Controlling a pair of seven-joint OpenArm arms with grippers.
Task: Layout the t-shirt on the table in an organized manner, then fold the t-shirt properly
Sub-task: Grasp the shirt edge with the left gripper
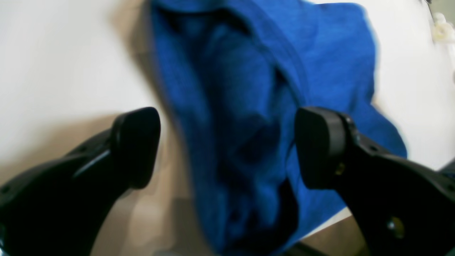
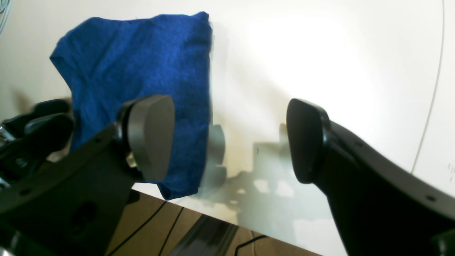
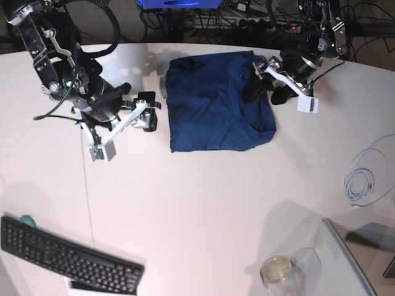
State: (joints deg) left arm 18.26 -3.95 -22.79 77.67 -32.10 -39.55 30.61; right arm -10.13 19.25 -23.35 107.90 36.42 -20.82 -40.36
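Down at the near edge of the tabletop sit a black keyboard, a small clear jar and a glass panel, with a coil of pale cable off to one side, all well apart from the action. Further up, the t-shirt lies folded into a rough rectangle on the white surface, near the far edge. The right claw stands just beside its side edge, jaws spread wide with nothing between them but bare tabletop. The left claw hangs over the opposite side, jaws wide apart too, blue cloth under the gap but not pinched. My read: a fold has just been laid, and both arms are free for the next one. To do it well, each claw should come down on a matching corner, nip both layers together, and lift evenly so the edges line up. The fabric is soft matte knit, deep blue, bunching into loose ridges on the left arm's side; the smooth glossy tabletop will let it slide.
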